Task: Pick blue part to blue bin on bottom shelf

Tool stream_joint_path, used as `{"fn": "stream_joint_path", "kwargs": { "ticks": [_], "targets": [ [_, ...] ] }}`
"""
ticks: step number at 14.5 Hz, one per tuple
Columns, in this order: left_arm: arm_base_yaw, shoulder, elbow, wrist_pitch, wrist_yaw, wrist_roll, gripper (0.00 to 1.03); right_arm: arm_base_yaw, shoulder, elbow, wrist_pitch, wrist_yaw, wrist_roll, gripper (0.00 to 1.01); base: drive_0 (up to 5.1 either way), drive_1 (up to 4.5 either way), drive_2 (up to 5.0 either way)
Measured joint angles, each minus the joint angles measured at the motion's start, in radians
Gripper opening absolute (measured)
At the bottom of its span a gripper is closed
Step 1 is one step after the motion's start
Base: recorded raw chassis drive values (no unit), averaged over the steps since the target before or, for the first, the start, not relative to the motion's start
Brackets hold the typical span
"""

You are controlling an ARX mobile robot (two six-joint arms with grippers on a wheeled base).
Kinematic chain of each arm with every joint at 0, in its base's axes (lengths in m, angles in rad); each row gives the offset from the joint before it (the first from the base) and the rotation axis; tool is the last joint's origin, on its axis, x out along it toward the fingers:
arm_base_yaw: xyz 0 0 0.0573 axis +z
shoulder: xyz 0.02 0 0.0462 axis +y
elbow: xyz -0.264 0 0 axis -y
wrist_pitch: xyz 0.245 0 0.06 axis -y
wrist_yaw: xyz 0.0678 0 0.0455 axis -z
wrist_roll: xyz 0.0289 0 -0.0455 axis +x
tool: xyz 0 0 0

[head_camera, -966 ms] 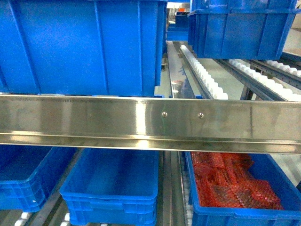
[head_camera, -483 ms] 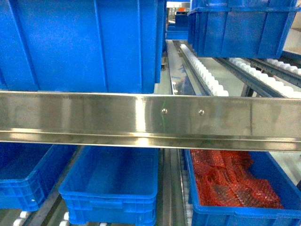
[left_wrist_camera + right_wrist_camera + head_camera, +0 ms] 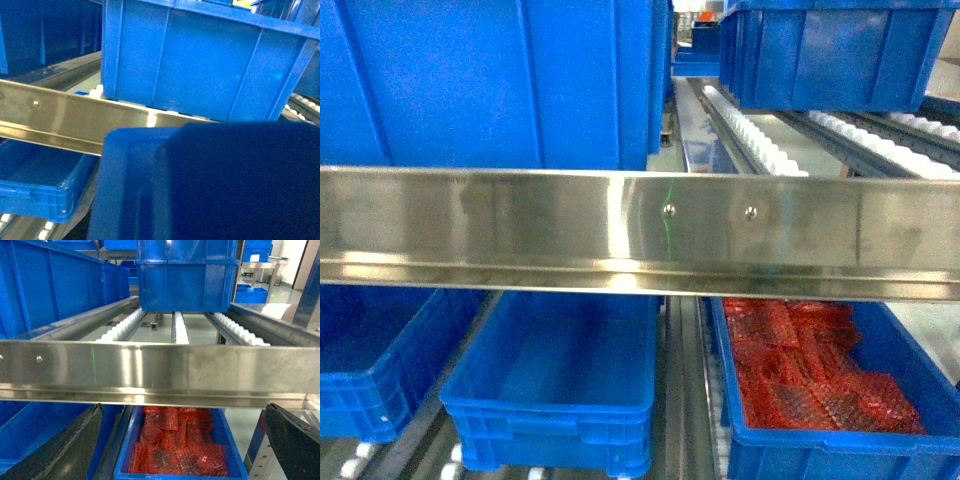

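Blue bin (image 3: 555,385) on bottom shelf (image 3: 682,400), beside red-net crate (image 3: 820,385); blue part unseen.

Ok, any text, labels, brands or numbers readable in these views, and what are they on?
None can be read in any view.
Crates: plain blue walls, no label or moulded lettering visible.
Steel rail: bare metal with two screws, no marking.
Red netted material: no tag visible.
Background room in the right wrist view: too small and blurred to show any sign.

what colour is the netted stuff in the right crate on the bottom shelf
Red netted material, filling the blue crate; clearest in the head view.
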Motion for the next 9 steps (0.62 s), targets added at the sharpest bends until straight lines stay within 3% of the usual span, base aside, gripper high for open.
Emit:
{"fn": "stream_joint_path", "kwargs": {
  "ticks": [9],
  "targets": [
    [0.000,0.000,0.000,-0.003,0.000,0.000,0.43,0.000,0.000,0.000,-0.003,0.000,0.000,0.98,0.0,0.00,0.0]
  ]
}}
